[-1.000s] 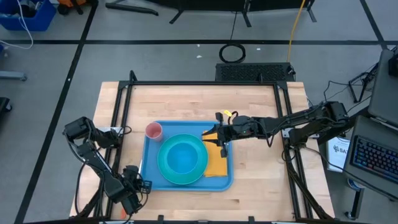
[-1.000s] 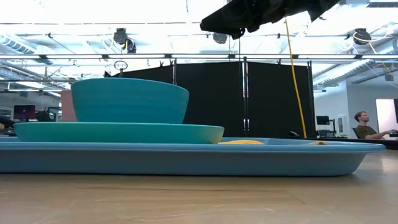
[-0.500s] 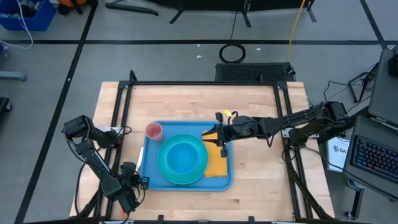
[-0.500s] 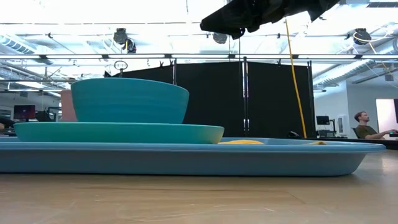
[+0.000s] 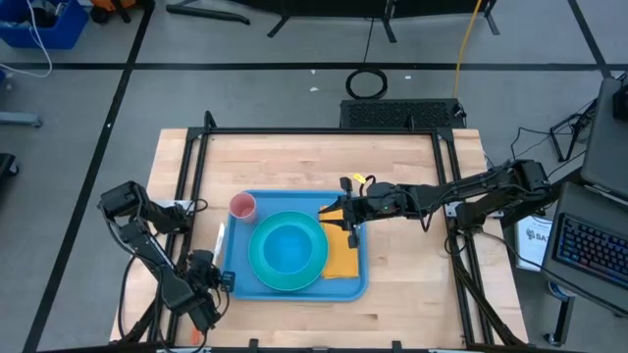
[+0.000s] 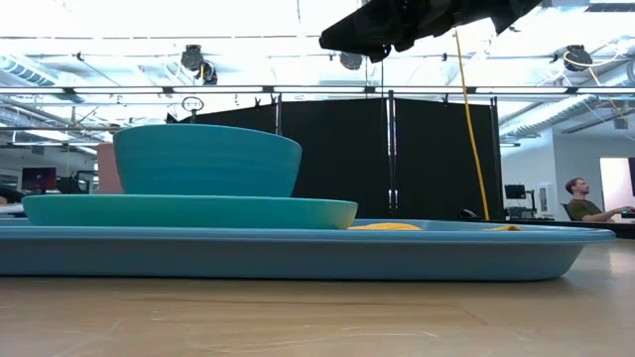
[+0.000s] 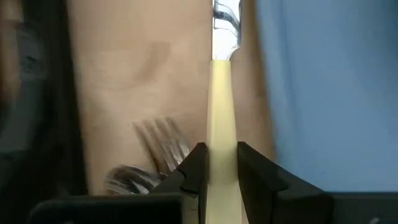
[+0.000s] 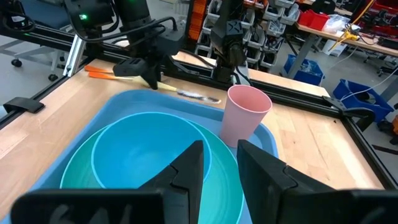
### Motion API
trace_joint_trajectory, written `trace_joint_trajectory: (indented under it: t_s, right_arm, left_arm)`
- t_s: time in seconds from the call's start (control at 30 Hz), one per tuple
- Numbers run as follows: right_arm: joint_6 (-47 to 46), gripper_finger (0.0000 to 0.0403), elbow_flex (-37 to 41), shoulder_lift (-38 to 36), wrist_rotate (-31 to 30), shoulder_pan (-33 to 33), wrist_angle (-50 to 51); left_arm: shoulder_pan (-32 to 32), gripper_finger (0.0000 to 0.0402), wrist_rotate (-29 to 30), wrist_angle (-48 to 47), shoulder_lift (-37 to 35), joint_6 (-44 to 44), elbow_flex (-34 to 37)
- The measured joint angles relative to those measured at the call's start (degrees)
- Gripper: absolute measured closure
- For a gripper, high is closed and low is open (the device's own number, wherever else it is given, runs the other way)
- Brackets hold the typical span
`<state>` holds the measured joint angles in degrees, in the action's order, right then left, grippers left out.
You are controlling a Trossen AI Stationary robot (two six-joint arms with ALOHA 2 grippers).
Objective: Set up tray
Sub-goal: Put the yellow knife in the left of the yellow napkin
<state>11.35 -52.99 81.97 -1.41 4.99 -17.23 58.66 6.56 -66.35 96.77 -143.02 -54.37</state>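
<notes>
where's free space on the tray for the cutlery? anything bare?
On the tray, only a narrow bare strip shows along its left rim, below the pink cup. The plate with its bowl fills the middle; the yellow napkin covers the right side.

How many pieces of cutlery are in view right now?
2. A cream-handled utensil is gripped by the left gripper beside the tray's left edge; a fork lies on the table beneath it. More may be hidden.

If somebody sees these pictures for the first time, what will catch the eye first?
The big blue tray in the middle of the table, with a cyan plate and bowl, a pink cup and a yellow napkin. The left claw grips a cream-handled utensil beside the tray; the right claw hovers over the napkin.
</notes>
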Motion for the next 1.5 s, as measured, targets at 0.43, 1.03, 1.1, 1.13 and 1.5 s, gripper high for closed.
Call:
trace_joint_trajectory:
  t_s: [0.43, 1.03, 1.1, 1.13, 1.5]
  right_arm:
    - [0.28, 0.0314, 0.00, 0.00, 0.00, -0.02, 0.02]
    - [0.27, 0.0314, 0.00, 0.00, -0.26, -0.02, 0.42]
    - [0.27, 0.0314, 0.00, 0.00, -0.26, 0.00, 0.43]
    - [0.27, 0.0314, 0.00, 0.00, -0.26, -0.02, 0.43]
    - [0.48, 0.0314, 0.00, -0.38, -0.28, -0.02, 0.90]
  left_arm:
    - [-0.42, 0.0336, 7.80, -7.86, -0.07, 0.43, -4.31]
    - [-2.37, 0.0336, 21.88, -7.60, -0.09, 1.67, -4.85]
    - [-2.11, 0.0336, 23.34, -6.33, -0.09, 1.79, -4.87]
    - [-1.93, 0.0337, 24.17, -5.92, -0.09, 1.95, -4.87]
    - [-1.97, 0.0337, 37.15, -4.45, -0.09, 5.54, -6.19]
